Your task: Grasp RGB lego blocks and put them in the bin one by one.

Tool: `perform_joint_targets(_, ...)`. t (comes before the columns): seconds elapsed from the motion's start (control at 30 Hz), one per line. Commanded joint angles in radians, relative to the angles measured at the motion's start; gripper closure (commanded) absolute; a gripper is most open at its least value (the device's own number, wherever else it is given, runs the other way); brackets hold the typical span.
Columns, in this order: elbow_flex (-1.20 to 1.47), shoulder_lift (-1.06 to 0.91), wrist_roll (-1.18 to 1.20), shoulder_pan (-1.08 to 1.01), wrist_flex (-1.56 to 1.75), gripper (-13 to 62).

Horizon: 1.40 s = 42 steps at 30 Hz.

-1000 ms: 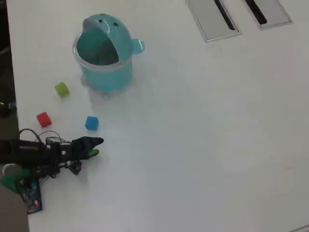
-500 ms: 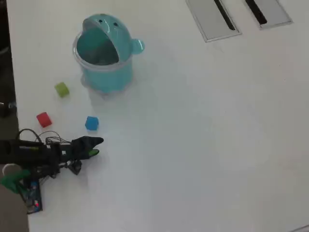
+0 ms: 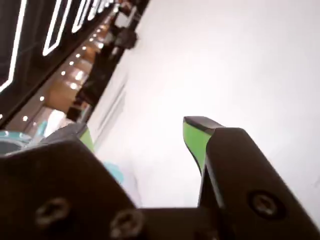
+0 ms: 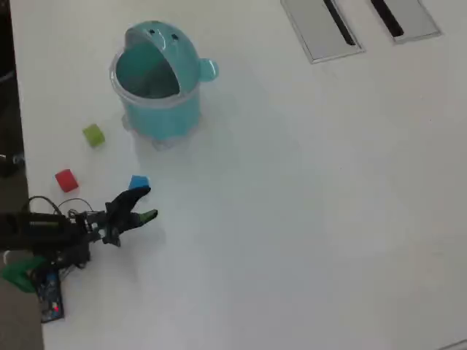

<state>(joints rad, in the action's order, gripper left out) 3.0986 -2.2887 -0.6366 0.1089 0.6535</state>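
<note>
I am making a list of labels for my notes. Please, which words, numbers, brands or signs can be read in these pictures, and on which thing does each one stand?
None can be read.
The bin bears two dark dots on its lid, not letters.
The blocks, the table and the gripper show no print.

The overhead view looks down from a fixed, distant position onto the white table top point(image 4: 314, 182), covering its left edge, where the arm enters, and the far edge with two grey slotted inset panels point(image 4: 321, 28). The wrist view sits just behind the black gripper with green-tipped jaws point(image 3: 145, 132), very close, and faces forward low across the table toward a dark ceiling with strip lights point(image 3: 45, 30). Both views share the gripper point(image 4: 144, 204), bare table surface and the round light-teal plastic bin point(image 4: 155, 84), which appears only as a blurred sliver point(image 3: 12, 140) at the wrist view's left edge.
</note>
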Motion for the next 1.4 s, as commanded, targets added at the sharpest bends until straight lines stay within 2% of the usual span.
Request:
perform_joint_targets(0.0, 0.066, -0.072, -0.092, 0.049, 0.155, 16.4)
perform_joint_targets(0.2, 0.048, -0.072, -0.19, 0.179, 0.354, 18.3)
perform_joint_targets(0.43, -0.061, -0.075, -0.225, 0.247, 0.359, 19.9)
perform_joint_targets(0.97, -0.554, -0.08, -0.199, 0.275, -0.115, 19.9)
perform_joint_targets(1.13, -0.804, -0.083, -0.204, 0.311, -0.433, 19.6)
perform_joint_targets(1.17, -0.931, -0.083, -0.215, 0.319, -0.638, 18.6)
perform_joint_targets(1.37, -1.034, -0.083, -0.35, 0.325, -0.848, 16.3)
